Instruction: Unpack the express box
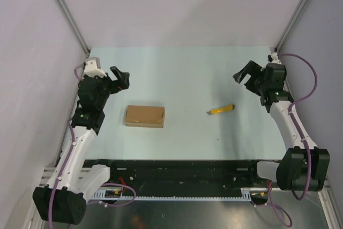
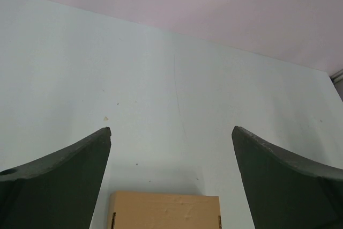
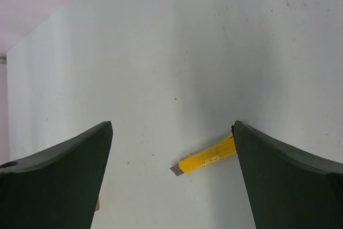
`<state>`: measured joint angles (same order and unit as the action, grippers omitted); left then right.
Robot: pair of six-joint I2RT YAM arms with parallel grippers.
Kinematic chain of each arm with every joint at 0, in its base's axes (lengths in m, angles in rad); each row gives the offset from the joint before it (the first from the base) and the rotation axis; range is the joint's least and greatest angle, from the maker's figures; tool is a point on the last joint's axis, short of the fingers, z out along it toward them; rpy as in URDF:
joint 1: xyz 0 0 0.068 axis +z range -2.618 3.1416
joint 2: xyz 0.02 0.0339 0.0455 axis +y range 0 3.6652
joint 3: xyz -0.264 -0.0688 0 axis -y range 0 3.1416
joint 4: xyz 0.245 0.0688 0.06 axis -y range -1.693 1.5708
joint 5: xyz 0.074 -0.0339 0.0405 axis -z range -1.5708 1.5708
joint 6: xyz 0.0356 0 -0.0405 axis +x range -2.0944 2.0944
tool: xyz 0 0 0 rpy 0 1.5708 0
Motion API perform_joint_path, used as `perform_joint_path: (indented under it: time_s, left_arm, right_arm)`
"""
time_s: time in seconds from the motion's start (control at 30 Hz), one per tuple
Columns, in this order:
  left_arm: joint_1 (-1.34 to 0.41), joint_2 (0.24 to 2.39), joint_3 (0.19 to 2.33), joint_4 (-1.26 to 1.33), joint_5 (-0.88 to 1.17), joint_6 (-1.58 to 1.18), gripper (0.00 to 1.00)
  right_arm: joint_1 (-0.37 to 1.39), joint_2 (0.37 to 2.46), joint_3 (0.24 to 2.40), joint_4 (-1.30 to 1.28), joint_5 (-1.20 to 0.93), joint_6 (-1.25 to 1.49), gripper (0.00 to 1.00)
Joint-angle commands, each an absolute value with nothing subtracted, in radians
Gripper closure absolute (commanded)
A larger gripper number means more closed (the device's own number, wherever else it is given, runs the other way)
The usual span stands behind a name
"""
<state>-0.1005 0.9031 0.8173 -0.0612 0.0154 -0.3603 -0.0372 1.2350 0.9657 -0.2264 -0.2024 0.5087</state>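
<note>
Because the left fingers (image 1: 121, 77) and the right fingers (image 1: 244, 74) are both spread wide and hold nothing, I think the risks all lie in the first contact. The box (image 1: 144, 116) lies flat on the pale surface (image 1: 187, 73), a little left of the middle and near the left arm. In the left wrist view only its far edge shows, low between the two dark fingers. The knife (image 1: 221, 110) lies well apart from it, to the right and nearer to the right arm.

The box is plain brown cardboard, low and rectangular, with a matte top that has small dents. Its flaps seem to be shut; I cannot tell whether tape holds them. The surface looks smooth and hard, with only a few small specks. Such a light box will probably slide or turn if one finger pushes it before the other arrives. A strong squeeze could also crush its thin walls.

The knife is a slim yellow bar with a black end and a short grey tip at the other end. It lies flat, so wide fingers may scrape the surface and knock it away instead of closing on it. If the grey tip is a bare blade, a deep or crooked cut could damage whatever is inside the box.
</note>
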Motion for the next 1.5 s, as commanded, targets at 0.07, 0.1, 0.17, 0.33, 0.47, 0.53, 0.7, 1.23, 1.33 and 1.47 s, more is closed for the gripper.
perform_joint_path:
  time_s: [0.07, 0.1, 0.17, 0.33, 0.47, 0.53, 0.7, 1.23, 1.33, 1.47]
  left_arm:
    - [-0.095, 0.896, 0.811, -0.032, 0.02, -0.371, 0.0]
    - [-0.095, 0.893, 0.804, -0.031, 0.053, -0.359, 0.0]
    - [-0.095, 0.908, 0.808, -0.031, 0.093, -0.345, 0.01]
    - [-0.095, 0.917, 0.808, -0.112, -0.053, -0.374, 0.0]
    - [-0.065, 0.94, 0.827, -0.337, -0.476, -0.457, 0.0]
    - [0.038, 0.971, 0.818, -0.403, -0.465, -0.48, 0.0]
    - [0.104, 0.997, 0.738, -0.448, -0.217, -0.584, 0.0]
    - [0.077, 1.225, 0.62, -0.21, 0.277, -0.654, 0.08]
    - [0.049, 1.264, 0.621, -0.21, 0.308, -0.643, 0.16]
    - [0.008, 1.27, 0.637, -0.209, 0.301, -0.62, 0.21]
  right_arm:
    - [0.096, 1.218, 0.999, -0.27, -0.03, 0.459, 0.01]
    - [0.121, 1.221, 0.997, -0.276, -0.009, 0.457, 0.01]
    - [0.164, 1.227, 0.997, -0.291, 0.047, 0.448, 0.02]
    - [0.351, 1.239, 0.997, -0.27, 0.072, 0.4, 0.07]
    - [0.454, 1.27, 0.997, -0.256, 0.097, 0.409, 0.11]
    - [0.507, 1.299, 0.996, -0.259, 0.109, 0.419, 0.1]
    - [0.626, 1.361, 0.997, -0.227, 0.137, 0.431, 0.1]
    - [0.733, 1.453, 0.996, -0.23, 0.164, 0.449, 0.13]
    - [0.719, 1.436, 0.996, -0.264, 0.187, 0.454, 0.13]
    - [0.696, 1.416, 0.997, -0.317, 0.224, 0.468, 0.14]
